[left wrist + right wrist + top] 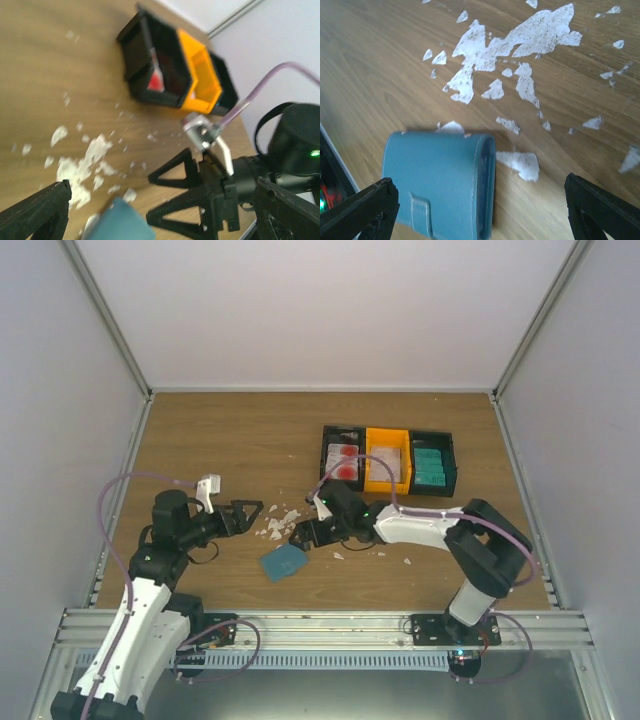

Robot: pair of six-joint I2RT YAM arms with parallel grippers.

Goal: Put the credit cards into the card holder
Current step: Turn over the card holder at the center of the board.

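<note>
**Item 1. Table** [230, 440]: brown wood-grain top, enclosed by pale panels on three sides.

**Item 2. Tray** [341, 431]: black and orange, three compartments side by side. It stood toward the back of the table, just right of centre, well apart from the left gripper.

**Item 3. Credit cards** [343, 462]: all lay inside the tray.
- Left black compartment: a white stack with red blotches.
- Orange middle compartment: a pale stack [388, 462].
- Right black compartment: a teal stack [430, 466].

**Item 4. Card holder** [284, 562]: a small blue sleeve lying flat on the wood near the front centre, left of the tray and apart from it. The right wrist view showed a stitched edge and a small tab on its face.

**Item 5. Scraps** [275, 525]: irregular white flecks scattered on the table just beyond the card holder, one patch touching its far edge.

**Item 6. Left gripper** [256, 510]: black, pointed rightward over the scraps. Its fingers were spread wide and nothing was between them.

**Item 7. Right gripper** [298, 534]: black, on a white arm reaching leftward from the right base.
- It was poised just above the card holder's far end, facing the left gripper.
- Its fingers [360, 210] were spread wide, one on each side of the holder in the wrist view.
- They gripped nothing, and whether they touched the holder could not be told.
</note>
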